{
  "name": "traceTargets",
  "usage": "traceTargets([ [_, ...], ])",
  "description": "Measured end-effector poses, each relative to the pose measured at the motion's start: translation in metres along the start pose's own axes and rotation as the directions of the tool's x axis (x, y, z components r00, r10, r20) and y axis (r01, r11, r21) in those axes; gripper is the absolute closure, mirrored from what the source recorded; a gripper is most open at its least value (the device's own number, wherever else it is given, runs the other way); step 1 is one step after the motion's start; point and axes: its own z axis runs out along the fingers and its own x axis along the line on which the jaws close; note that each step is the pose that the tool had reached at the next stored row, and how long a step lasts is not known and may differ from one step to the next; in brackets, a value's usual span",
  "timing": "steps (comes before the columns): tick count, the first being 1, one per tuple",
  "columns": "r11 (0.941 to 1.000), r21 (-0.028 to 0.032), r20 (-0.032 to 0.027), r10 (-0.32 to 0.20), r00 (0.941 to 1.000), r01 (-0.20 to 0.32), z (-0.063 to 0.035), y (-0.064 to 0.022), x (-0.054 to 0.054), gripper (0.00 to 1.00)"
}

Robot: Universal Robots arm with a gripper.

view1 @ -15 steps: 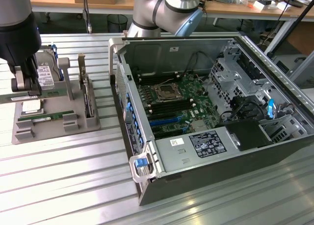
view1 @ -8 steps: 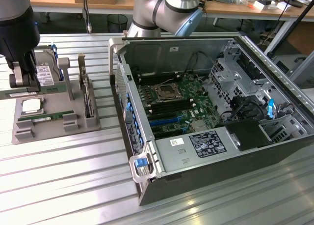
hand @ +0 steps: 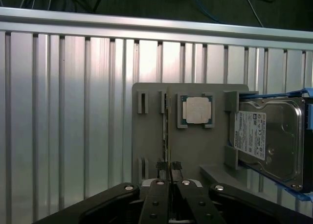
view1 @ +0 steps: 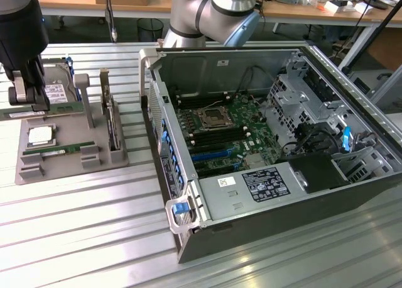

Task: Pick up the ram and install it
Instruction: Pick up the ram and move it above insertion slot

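One black two-fingered gripper (hand: 168, 171) hangs above the flat grey parts fixture (view1: 63, 168), which rests on the ribbed aluminium table (view1: 81, 225). In the wrist view its jaws are drawn almost together, with the ram gripped between them. The ram (view1: 59, 151), a long narrow green circuit-board stick with a white label, is held above the fixture. In the wrist view it appears as a thin edge (hand: 167, 131) lined up with the gap between the fingertips.

The square silver processor chip (hand: 196, 110) lies on the fixture, and the large silver hard drive (hand: 274, 136) stands further off.

Likely hazards, as judged from this arrangement:
- The jaws hold the stick clear of the cradle, where a knock could tip it in their grip.
- A grip taken off-centre or tilted would probably carry through to the narrow black memory slots (view1: 217, 139) on the green motherboard (view1: 226, 127) inside the open grey computer case (view1: 251, 228). The stick could then jam or seat at one end only.
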Motion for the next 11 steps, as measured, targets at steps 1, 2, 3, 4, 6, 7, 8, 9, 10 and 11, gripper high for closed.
traceTargets([
  [1, 1.0, 0.0001, 0.0006, 0.0, 1.0, 0.0, -0.0005, 0.0, 0.0, 0.88],
  [2, 1.0, 0.0, 0.0012, 0.0, 1.0, 0.0, -0.001, 0.0001, 0.0, 0.88],
  [3, 1.0, 0.0, 0.0021, 0.0, 1.0, 0.0, -0.0019, 0.0001, 0.0, 0.88],
  [4, 1.0, 0.0001, 0.0034, 0.0, 1.0, 0.0, -0.0029, 0.0001, 0.0, 0.88],
  [6, 1.0, 0.0001, 0.0068, 0.0, 1.0, 0.0, -0.0054, 0.0002, -0.001, 0.88],
  [7, 1.0, 0.0002, 0.0076, 0.0, 1.0, 0.0, -0.006, 0.0003, -0.001, 0.88],
  [8, 1.0, 0.0002, 0.0085, 0.0, 1.0, 0.0, -0.0065, 0.0003, -0.001, 0.88],
  [9, 1.0, 0.0002, 0.01, 0.0, 0.9999, 0.0, -0.0076, 0.0003, -0.001, 0.88],
  [10, 1.0, 0.0001, 0.0126, -0.001, 0.9999, 0.001, -0.01, 0.0004, -0.001, 0.88],
  [11, 1.0, 0.0003, 0.014, -0.001, 0.9999, 0.001, -0.011, 0.0005, -0.001, 0.88],
])
